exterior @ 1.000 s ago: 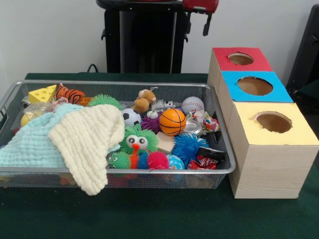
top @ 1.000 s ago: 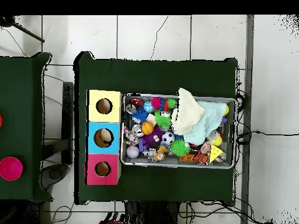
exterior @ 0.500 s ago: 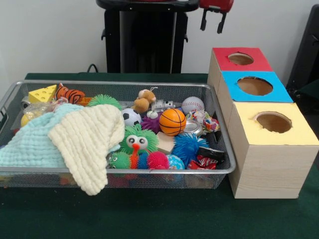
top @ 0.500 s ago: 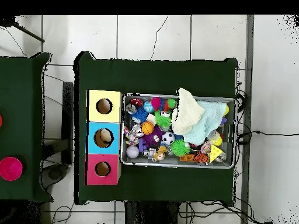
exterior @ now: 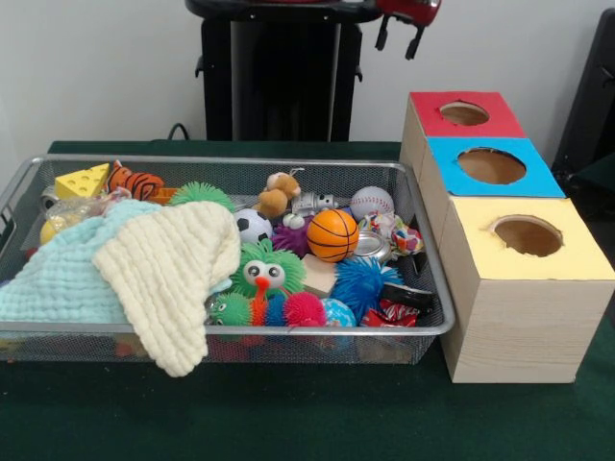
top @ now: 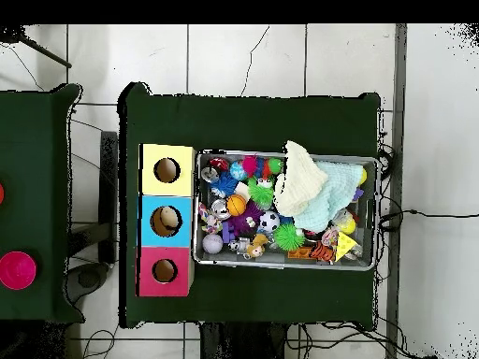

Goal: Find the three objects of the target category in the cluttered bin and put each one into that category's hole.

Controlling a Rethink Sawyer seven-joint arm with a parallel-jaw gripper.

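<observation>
You see only the tips of the gripper [exterior: 399,36] at the front view's top edge; the arm above is cut off, and the overhead view does not show it at all. The cream cloth [exterior: 173,274] and pale blue cloth [exterior: 67,279] hide whatever lies under them in the left half of the bin [exterior: 288,329]. In the overhead view, something pale sits inside the blue box's hole [top: 166,221], too small to identify. The toys [top: 239,210] there blur together, so you cannot name most of them.

Orange basketball [exterior: 332,235], cream cloth [exterior: 171,269], red, blue, yellow boxes [exterior: 490,165]
</observation>
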